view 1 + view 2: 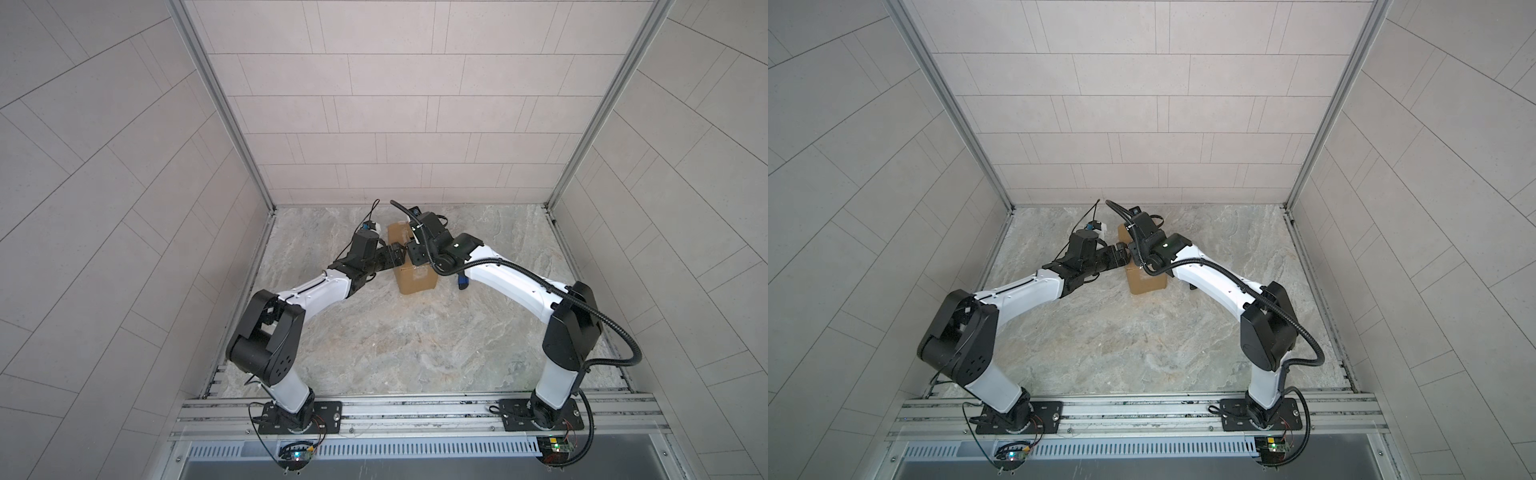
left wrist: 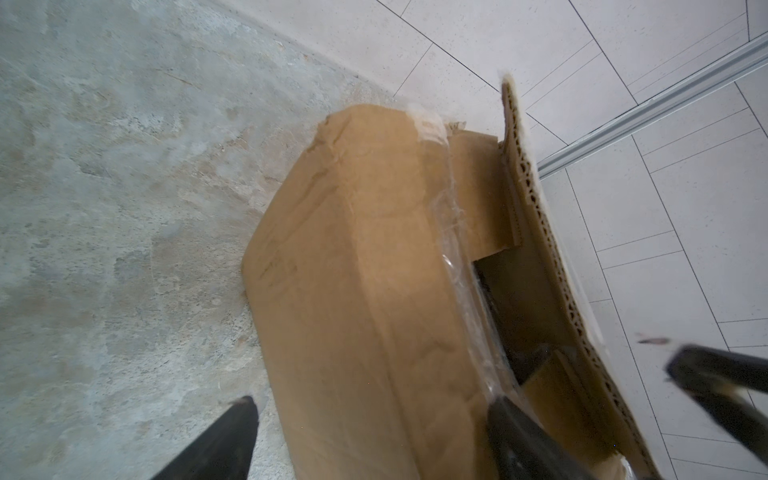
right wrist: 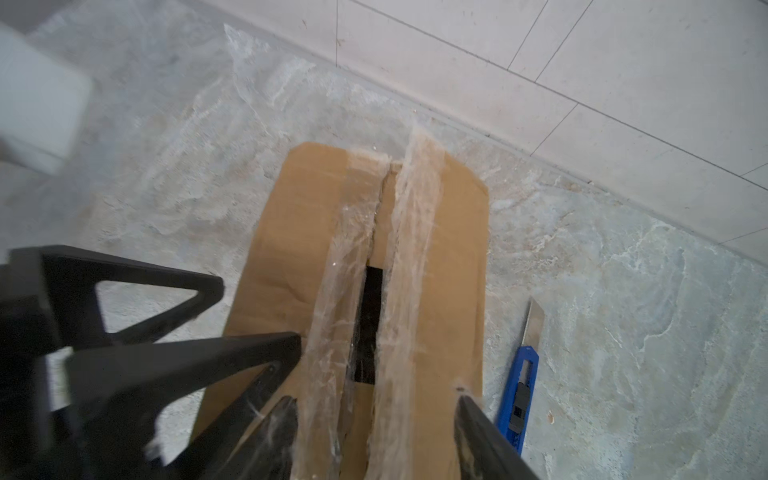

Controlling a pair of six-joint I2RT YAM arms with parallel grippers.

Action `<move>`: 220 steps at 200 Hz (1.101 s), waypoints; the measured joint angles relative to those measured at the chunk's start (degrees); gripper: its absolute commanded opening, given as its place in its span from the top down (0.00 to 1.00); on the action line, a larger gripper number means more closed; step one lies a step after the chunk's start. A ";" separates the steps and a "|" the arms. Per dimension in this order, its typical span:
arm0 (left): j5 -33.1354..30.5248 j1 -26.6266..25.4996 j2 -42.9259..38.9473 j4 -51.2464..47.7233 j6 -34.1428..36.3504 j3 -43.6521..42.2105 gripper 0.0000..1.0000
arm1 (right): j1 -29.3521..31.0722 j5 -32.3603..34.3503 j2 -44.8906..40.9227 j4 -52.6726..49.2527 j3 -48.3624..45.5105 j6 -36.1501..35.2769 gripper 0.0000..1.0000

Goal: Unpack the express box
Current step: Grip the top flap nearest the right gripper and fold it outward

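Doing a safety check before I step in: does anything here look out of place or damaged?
Yes. A blue utility knife lies on the table beside the express box with its blade extended. The box's tape is slit along the seam and frayed, leaving a dark gap.

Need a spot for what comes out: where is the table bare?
Bare: the wide table stretch between the express box and the front rail, and the back right corner. Crowded: around the box, blue knife at its right side.
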 measured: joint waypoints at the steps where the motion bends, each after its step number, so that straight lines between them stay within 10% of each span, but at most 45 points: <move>1: 0.00 0.00 0.00 0.00 0.00 0.00 0.11 | 0.00 0.09 0.07 0.00 0.00 -0.02 0.38; 136: 0.35 0.00 0.31 0.20 -0.11 0.09 0.12 | -3.48 8.55 -0.92 0.57 -1.05 -1.84 0.89; 220: 0.52 0.00 0.44 0.26 -0.09 0.42 0.12 | -14.91 -11.96 -9.79 12.07 -14.78 8.66 0.76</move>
